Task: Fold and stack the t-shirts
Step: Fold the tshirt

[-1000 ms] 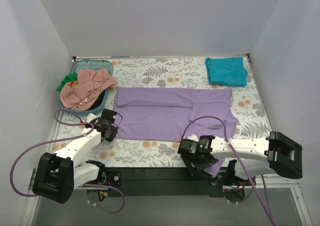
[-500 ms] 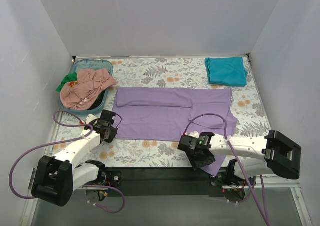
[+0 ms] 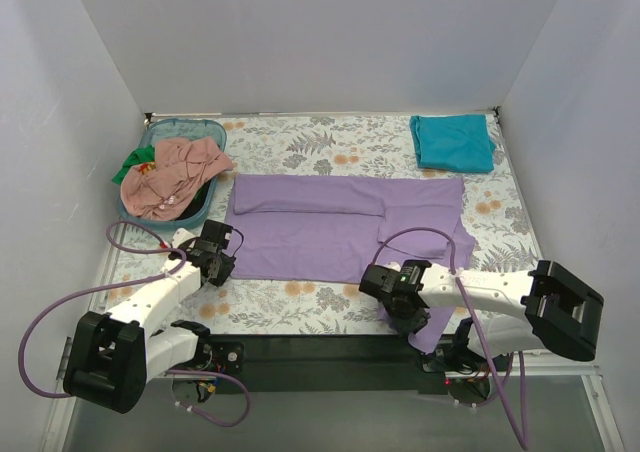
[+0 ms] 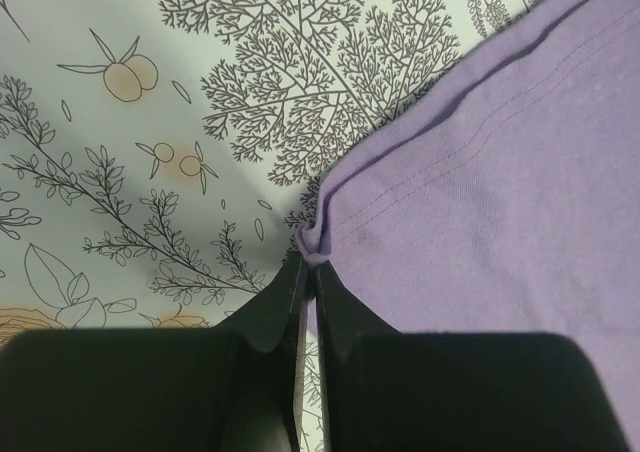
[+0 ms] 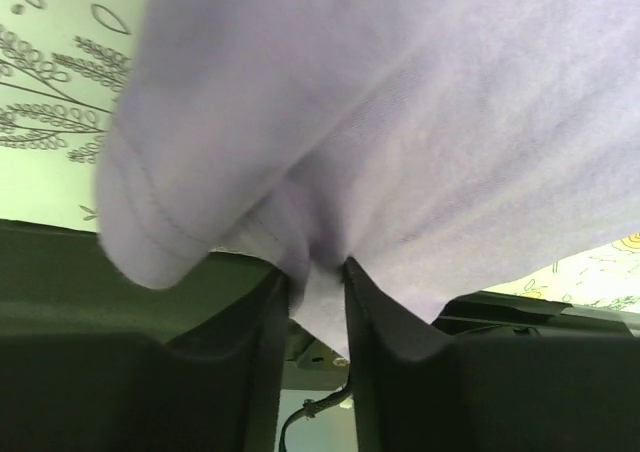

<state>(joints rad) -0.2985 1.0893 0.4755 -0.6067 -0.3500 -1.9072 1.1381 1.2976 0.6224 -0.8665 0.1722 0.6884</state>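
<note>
Left wrist: left gripper [image 4: 308,272] nips purple shirt [image 4: 480,172] corner, barely.
Right wrist: right gripper [image 5: 318,272] closing on hem.
Risk: corner slips on lift.

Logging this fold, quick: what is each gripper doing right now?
Left gripper: shut on a corner of the large lavender-purple cloth t-shirt.
Right gripper: closing on the same t-shirt's near edge.

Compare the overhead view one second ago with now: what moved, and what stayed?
The right gripper, now closing on the lavender t-shirt's near corner, shifted slightly away from the table edge. The left gripper stays clamped on the opposite near corner, hardly moved. The teal t-shirt and the basket are unchanged.
</note>
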